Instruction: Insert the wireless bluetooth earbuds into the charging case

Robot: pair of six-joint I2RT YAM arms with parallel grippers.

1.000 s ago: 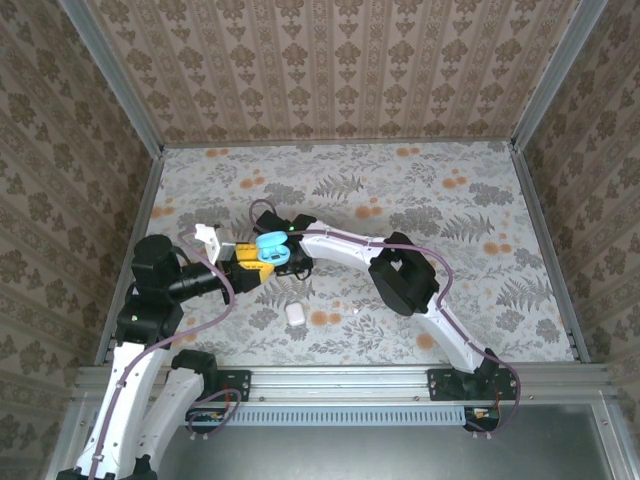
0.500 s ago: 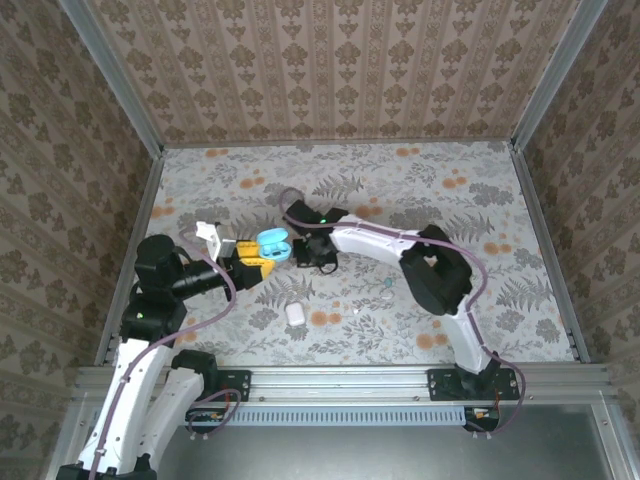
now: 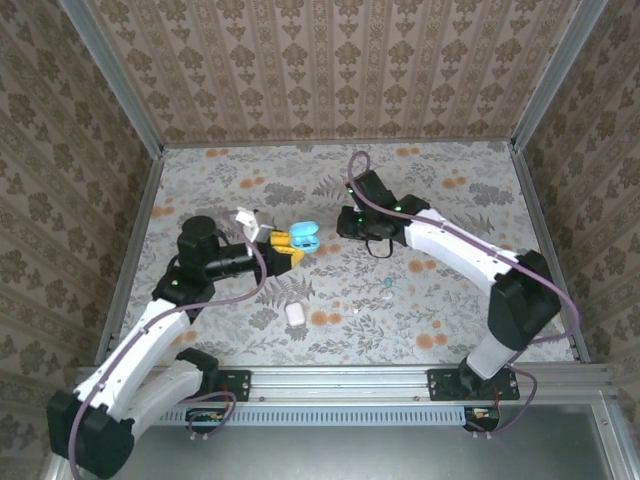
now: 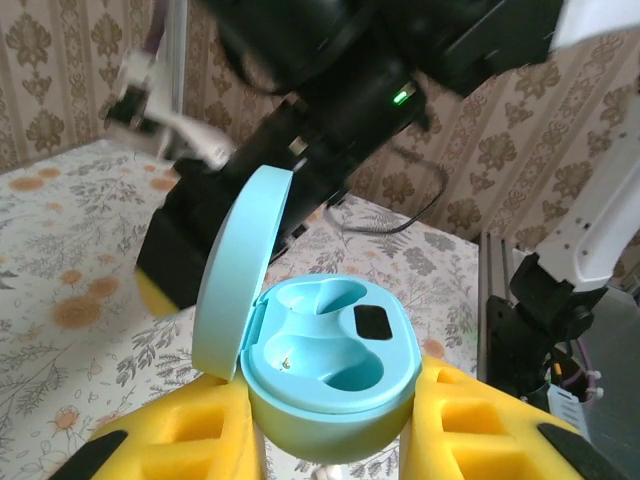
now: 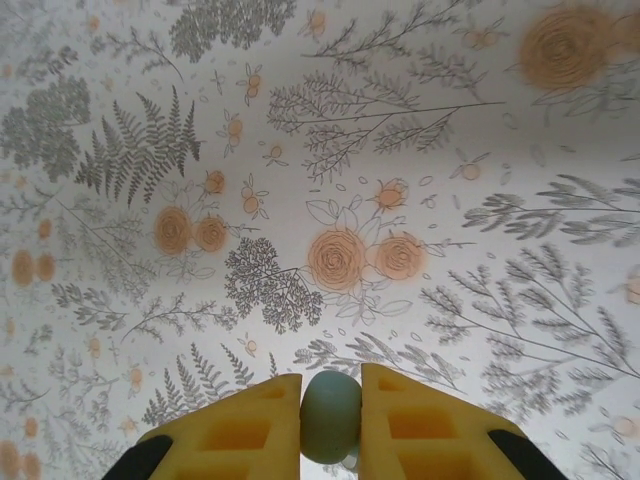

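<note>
My left gripper point(image 3: 287, 250) is shut on the teal charging case point(image 3: 303, 237), held above the table left of centre. In the left wrist view the case point(image 4: 330, 350) sits between the yellow pads point(image 4: 180, 440) with its lid point(image 4: 240, 270) swung open to the left, and both sockets are bare. My right gripper point(image 3: 343, 222) hovers just right of the case. Seen from the right wrist, its pads point(image 5: 240, 425) are shut on a teal earbud point(image 5: 329, 425) above the flowered table. A second teal earbud point(image 3: 388, 285) lies on the table further right.
A white case point(image 3: 295, 312) rests on the table near the front, with a tiny whitish piece point(image 3: 357, 312) to its right. Patterned walls and metal rails point(image 3: 540, 230) box in the table on three sides.
The right gripper rose from near the table top, to the right and further back. The left gripper carried the open case to the right and slightly back.
</note>
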